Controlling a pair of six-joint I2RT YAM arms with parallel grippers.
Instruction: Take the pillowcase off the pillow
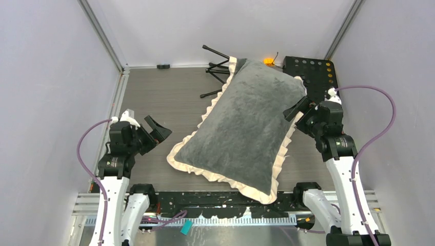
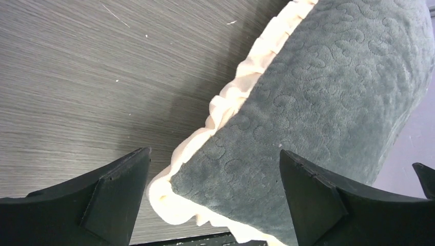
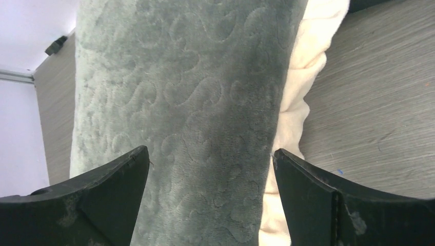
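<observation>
At table's (image 1: 169, 97) right side: right gripper (image 1: 296, 108), jaws spread, straddles pillowcase (image 1: 246, 128) edge at frill (image 3: 302, 77); nearer of 2 arms. Left gripper (image 1: 158, 129), jaws spread, just short of near-left corner. Long axis: near-centre to far-right. Pillow hidden inside.

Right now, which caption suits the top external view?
Open left gripper and open right gripper flank the grey pillowcase, diagonal on the table.

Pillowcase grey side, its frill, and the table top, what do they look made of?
Pillowcase grey face: soft plush, probably velvety microfibre, matte, with an embossed squiggle pattern.
Frill: thin cream woven cloth, gathered in ruffles, likely cotton or polyester.
Table top: hard grey laminate with a printed wood-like grain, faintly scratched.
</observation>
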